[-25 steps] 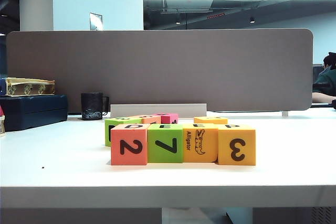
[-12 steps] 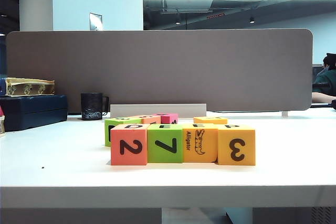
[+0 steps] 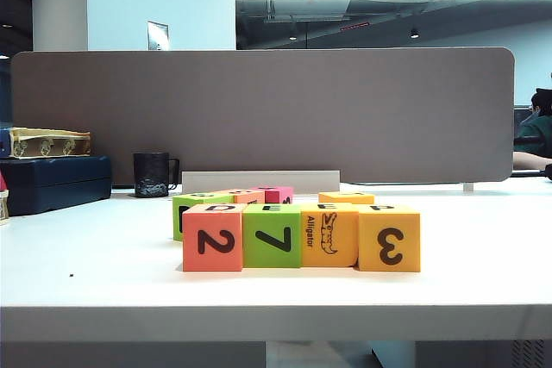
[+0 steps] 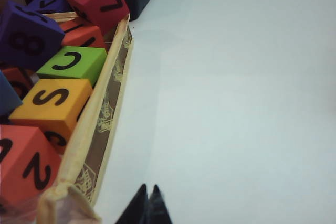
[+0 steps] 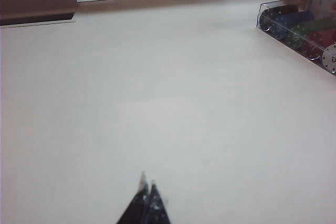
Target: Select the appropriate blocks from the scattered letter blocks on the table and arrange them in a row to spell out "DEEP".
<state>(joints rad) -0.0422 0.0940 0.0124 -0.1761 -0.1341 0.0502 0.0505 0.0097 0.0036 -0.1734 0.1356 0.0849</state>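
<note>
Blocks for "DEEP" sit in one row near the front edge of the table [image 3: 86, 290], and I count four of them: the salmon-red block with 2 [image 3: 212, 238], the green block with 7 [image 3: 272, 235], the orange alligator block [image 3: 329, 234] and the orange block with 3 [image 3: 389, 238]. They touch side to side, so the letters on their tops can be read in a line; I think the word is done. Behind the row I can see parts of four more blocks: a green one [image 3: 193, 204], a salmon one, a pink one [image 3: 278, 193] and an orange one [image 3: 346, 197]. Those are left back because the word does not need them. My left gripper [image 4: 146, 207] is pinched tight with nothing in it, over bare table beside a box of spare blocks [image 4: 113, 90]. My right gripper [image 5: 146, 203] is pinched tight too, holding nothing, over bare table far from the row. Both hands look parked out of the way so they do not bump the word.
</note>
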